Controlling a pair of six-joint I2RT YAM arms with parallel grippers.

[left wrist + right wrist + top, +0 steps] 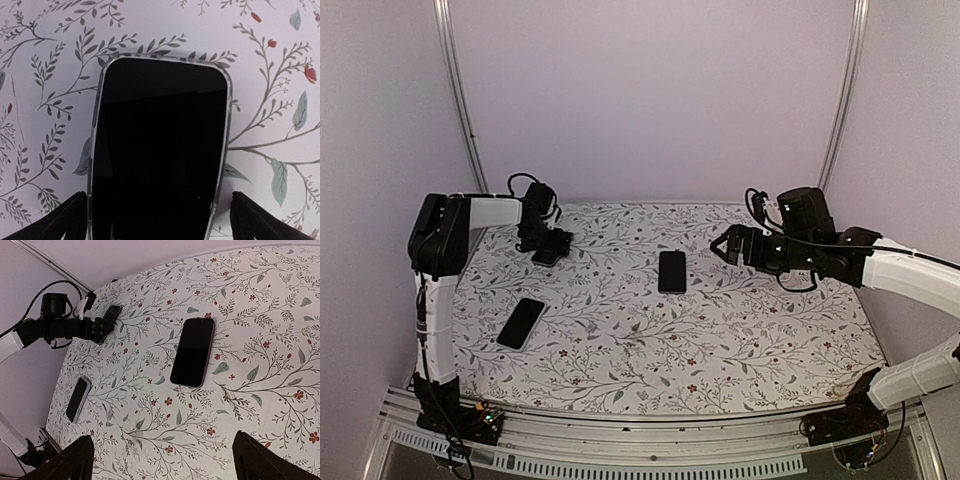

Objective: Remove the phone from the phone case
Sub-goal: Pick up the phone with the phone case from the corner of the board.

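Lying flat near the front left of the flowered table [740,340], screen up and slanting a little: a second phone [521,323], well apart from both arms and showing a pale edge in the right wrist view.

Reaching over the far left part of the table with the left gripper [159,226], held low and pointing down, fingers [70,222] spread wide apart and gripping nothing. Straddling the near end of the phone case [229,120], one fingertip just beside each long edge; not possible to tell whether touching it or not.

Resting flat on the table right under that gripper: the phone case, clear, letting the leaf pattern show through its thin rim. Sitting inside it, screen up and filling it from edge to edge: the phone [160,150], black and glossy.

Lying flat near the middle of the table, a little toward the back, long side running front to back: a third phone [671,271], black, screen up, showing a purplish edge in the right wrist view and touching nothing else.

Hovering above the table near the right side of the third phone: the right gripper [718,246], pointing left toward it, fingers [72,462] standing wide apart and holding nothing.
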